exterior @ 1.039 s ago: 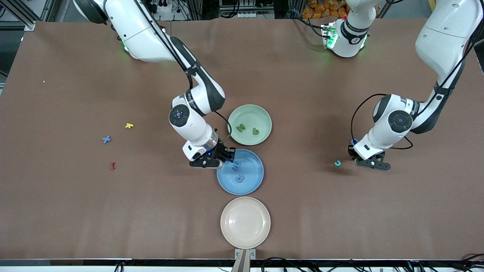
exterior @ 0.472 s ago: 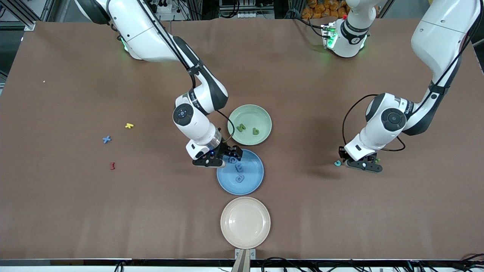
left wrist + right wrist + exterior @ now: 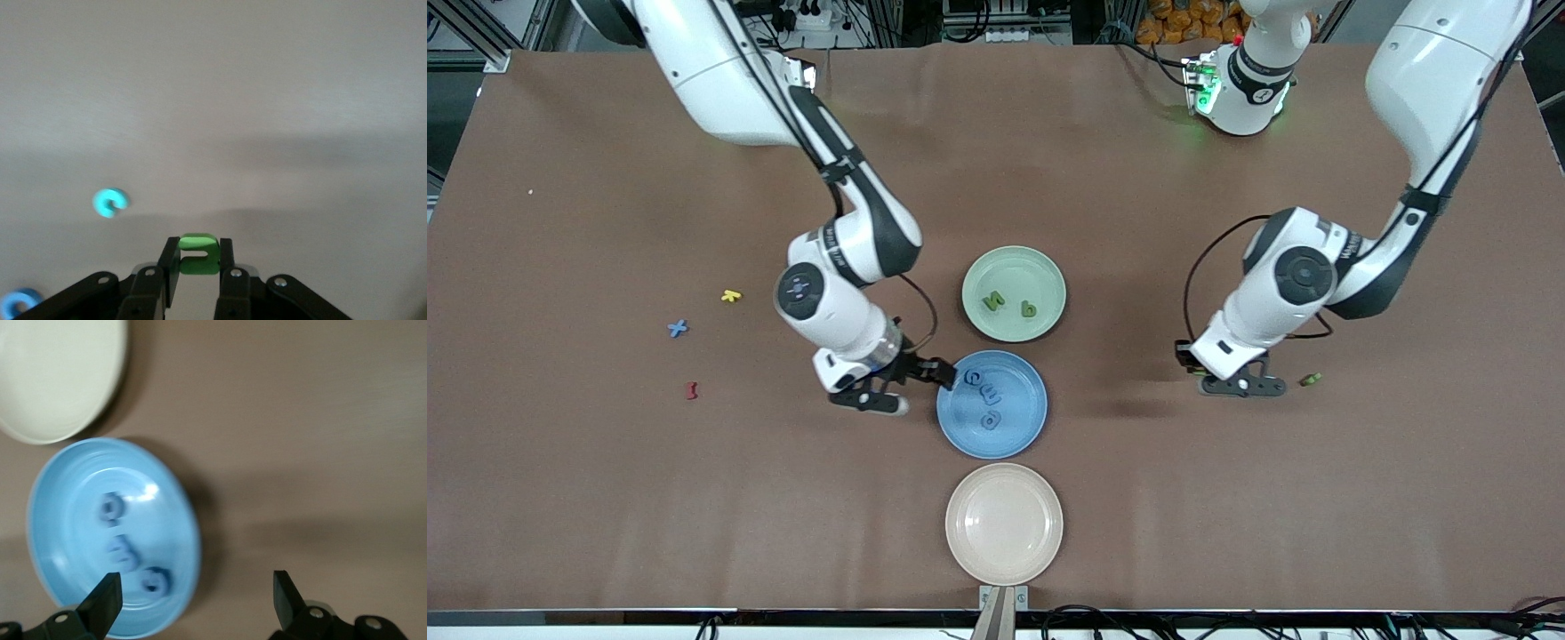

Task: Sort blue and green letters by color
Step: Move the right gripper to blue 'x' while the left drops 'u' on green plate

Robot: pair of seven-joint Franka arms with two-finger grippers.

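- I'm seeing the right gripper (image 3: 911,384) pulling back from over the blue plate (image 3: 1021,427) toward the right arm's end of the table, fingers spread wide in the right wrist view.
- A third blue letter (image 3: 971,377) is now lying in that plate beside the two earlier ones; the gripper was carrying it half a second ago.
- The left gripper (image 3: 197,275) is travelling toward the plates, pinching a green letter (image 3: 197,253).
- The teal letter (image 3: 109,203) is disappearing under the left arm in the front view.
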